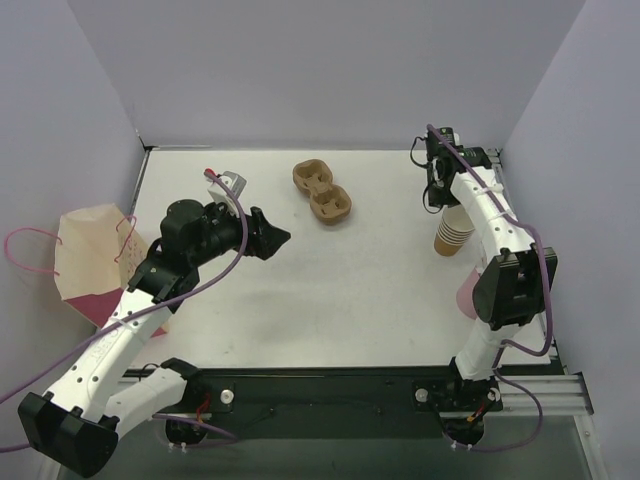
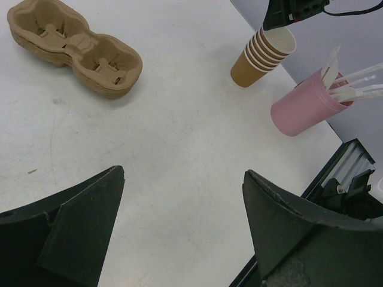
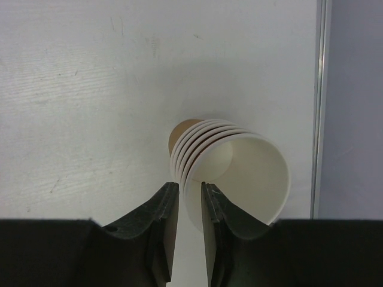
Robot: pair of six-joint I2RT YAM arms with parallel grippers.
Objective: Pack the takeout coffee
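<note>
Your R gripper (image 3: pixel 189 197) is part open at the rim of the top cup (image 3: pixel 251 173) of the lidless cup stack (image 3: pixel 177 143). L gripper (image 2: pixel 184 174) is wide open, holding nothing. Pink cup (image 2: pixel 299 113) holds white sticks (image 2: pixel 353 84).

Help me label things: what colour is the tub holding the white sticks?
The tub is pink, clearest in the left wrist view.

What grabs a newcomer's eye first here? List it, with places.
First, the right gripper at the table's far right, its fingers part open at the rim of the top cup on a stack of paper cups. Then the brown pulp cup carrier lying at the far centre, and the left gripper hovering wide open over bare table.
</note>
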